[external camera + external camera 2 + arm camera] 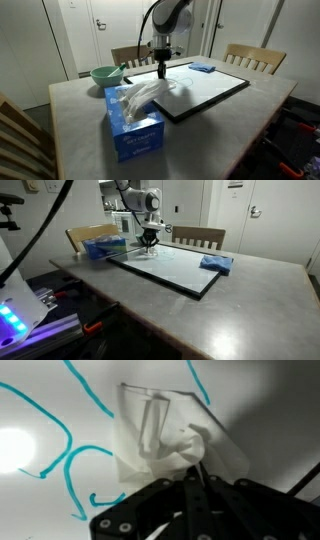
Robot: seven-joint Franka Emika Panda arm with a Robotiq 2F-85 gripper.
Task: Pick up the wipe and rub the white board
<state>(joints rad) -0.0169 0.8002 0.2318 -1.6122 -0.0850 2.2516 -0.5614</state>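
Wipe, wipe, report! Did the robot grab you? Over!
Gripper shut on wipe. Wipe touching white board. Tissue box sits off the board, not blocking.

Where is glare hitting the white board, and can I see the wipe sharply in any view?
Wrist view: a bright glare spot washes out the white board at the left edge; the wipe shows clearly, the gripper is dark and soft-focused. Both exterior views: dim, even room light, no strong glare on the board; wipe visible in the second, can't be made out in the first.
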